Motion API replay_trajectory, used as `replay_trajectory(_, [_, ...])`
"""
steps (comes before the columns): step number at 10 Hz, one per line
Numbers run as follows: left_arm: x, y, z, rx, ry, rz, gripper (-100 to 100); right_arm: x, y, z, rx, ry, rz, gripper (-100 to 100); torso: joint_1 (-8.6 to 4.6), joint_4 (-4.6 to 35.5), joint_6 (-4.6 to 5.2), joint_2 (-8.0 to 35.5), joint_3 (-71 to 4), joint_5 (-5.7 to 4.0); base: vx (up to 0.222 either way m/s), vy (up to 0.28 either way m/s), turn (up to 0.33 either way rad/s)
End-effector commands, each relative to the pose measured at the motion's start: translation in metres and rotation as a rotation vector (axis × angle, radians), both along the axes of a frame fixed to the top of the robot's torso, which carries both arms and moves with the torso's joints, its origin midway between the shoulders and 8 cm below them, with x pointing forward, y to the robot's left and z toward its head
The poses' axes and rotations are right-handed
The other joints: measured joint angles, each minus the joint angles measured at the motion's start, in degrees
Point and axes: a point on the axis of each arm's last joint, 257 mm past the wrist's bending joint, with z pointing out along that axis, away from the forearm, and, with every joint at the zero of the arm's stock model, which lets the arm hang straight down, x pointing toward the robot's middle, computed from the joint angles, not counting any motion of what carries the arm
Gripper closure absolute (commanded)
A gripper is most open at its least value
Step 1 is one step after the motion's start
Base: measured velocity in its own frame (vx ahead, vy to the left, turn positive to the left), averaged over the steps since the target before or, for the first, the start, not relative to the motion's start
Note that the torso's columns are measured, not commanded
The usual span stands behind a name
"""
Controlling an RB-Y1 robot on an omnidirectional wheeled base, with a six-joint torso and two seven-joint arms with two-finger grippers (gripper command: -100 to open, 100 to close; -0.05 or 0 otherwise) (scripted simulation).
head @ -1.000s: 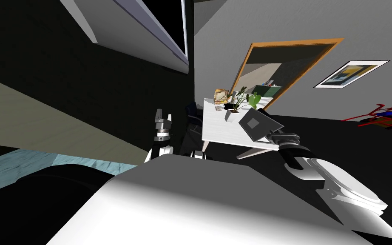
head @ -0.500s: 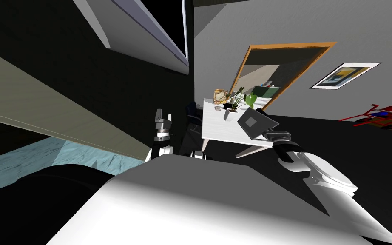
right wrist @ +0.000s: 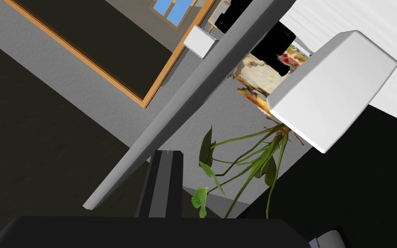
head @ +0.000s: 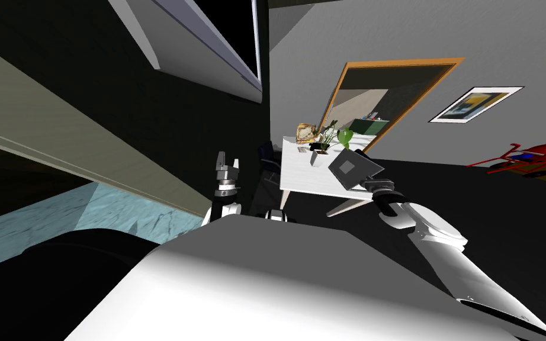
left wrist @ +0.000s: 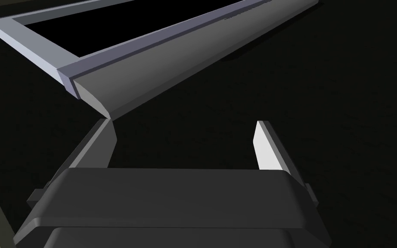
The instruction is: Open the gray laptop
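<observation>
Laptop [head: 352, 168] sits on the white table [head: 301, 179]. It is grey, its lid is raised at a slant, and the lid's outer face is turned my way with a paler square in its middle. My right gripper [head: 368, 186] is at the lid's lower edge on my side, right up against it. In the right wrist view the lid's thin grey edge runs as a long bar slantwise across the view, close in front of the hand. I cannot tell from here whether that hand is clamped on the lid or sitting loose beside it. Just beyond the hand, on the far side of the lid, stands a potted plant [right wrist: 329, 92], a plain white box of a pot with green stems and leaves, near the laptop. Further out from the hand than the pot, at the table's far end, lies a yellowish-brown object [head: 307, 132] I cannot make out. Past the table is an orange-framed mirror [head: 349, 77]. My left gripper [head: 228, 157] is held up well apart from the table and from the right hand, released, its two fingers spread wide.
</observation>
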Motion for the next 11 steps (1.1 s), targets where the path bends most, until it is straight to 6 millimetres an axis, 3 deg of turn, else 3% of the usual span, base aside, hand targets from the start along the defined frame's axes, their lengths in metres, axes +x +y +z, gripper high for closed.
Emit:
replay_trajectory(1, [0.0, 0.0, 0.0, 0.0, 0.0, 0.0, 0, 0.019, 0.006, -0.004, 0.03, 0.0, 0.013, 100, 0.13, 0.11, 0.06, 0.13, 0.11, 0.09, -0.033, -0.015, 0.009])
replay_trajectory(2, [0.0, 0.0, 0.0, 0.0, 0.0, 0.0, 0, 0.017, -0.003, -0.009, 0.035, 0.009, -0.007, 100, 0.28, 0.12, 0.08, 0.06, 0.06, 0.19, 0.0, 0.0, 0.0])
replay_trajectory(3, [0.0, 0.0, 0.0, 0.0, 0.0, 0.0, 0, 0.032, 0.009, -0.013, 0.064, 0.015, 0.028, 100, 0.32, 0.09, 0.12, 0.0, 0.02, 0.2, -0.069, -0.021, -0.015])
replay_trajectory(6, [0.0, 0.0, 0.0, 0.0, 0.0, 0.0, 0, 0.043, -0.001, -0.011, 0.075, 0.011, 0.002, 100, 0.39, 0.22, 0.16, 0.31, 0.21, 0.27, -0.047, -0.012, 0.004])
replay_trajectory(7, [0.0, 0.0, 0.0, 0.0, 0.0, 0.0, 0, 0.055, 0.009, -0.014, 0.099, 0.021, 0.03, 100, 0.44, 0.19, 0.16, 0.22, 0.15, 0.28, -0.082, -0.023, -0.006])
replay_trajectory(10, [0.0, 0.0, 0.0, 0.0, 0.0, 0.0, 0, 0.066, -0.002, -0.011, 0.108, 0.017, 0.002, 100, 0.41, 0.23, 0.17, 0.3, 0.21, 0.28, -0.051, -0.013, 0.0])
replay_trajectory(11, [0.0, 0.0, 0.0, 0.0, 0.0, 0.0, 0, 0.076, 0.006, -0.013, 0.129, 0.028, 0.026, 100, 0.45, 0.17, 0.16, 0.15, 0.1, 0.28, -0.07, -0.011, -0.005])
